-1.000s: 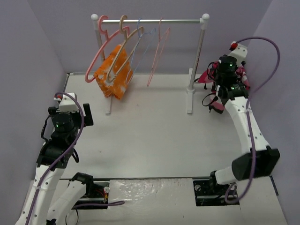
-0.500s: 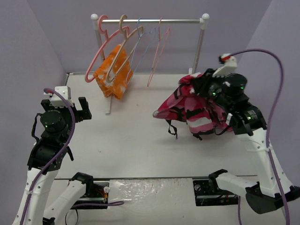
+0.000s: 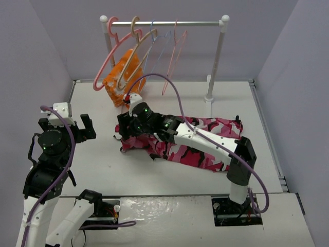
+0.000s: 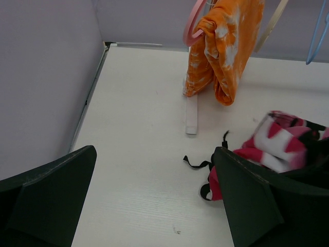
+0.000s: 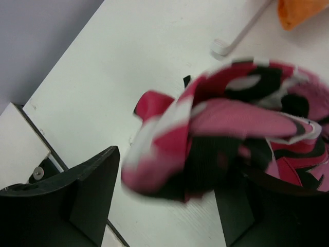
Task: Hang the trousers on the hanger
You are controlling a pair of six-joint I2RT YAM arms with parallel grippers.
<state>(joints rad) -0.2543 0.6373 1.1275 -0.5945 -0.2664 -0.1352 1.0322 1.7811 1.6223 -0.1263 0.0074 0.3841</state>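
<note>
Two tools: left tool gapes wide, empty; right tool, fingers less spread, straddles bunched trousers lying on the tabletop; the hanger hangs on the rail.

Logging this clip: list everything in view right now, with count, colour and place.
trousers: one; pink, red, white and black camouflage; stretched across the table's middle, under the right arm
beige hanger: one; tan; on the rail
thick pink hanger: one; pink; rail's left end
thin wire hangers: count unclear; blue and pink; on the rail, right of the beige hanger
cloth: one; orange and white; hanging among the left hangers
rack: one; white posts, metal rail; back of the table
table: one; white
left pincer: black; open, empty, at the left
right pincer: black; open, trousers fabric between its fingers
</note>
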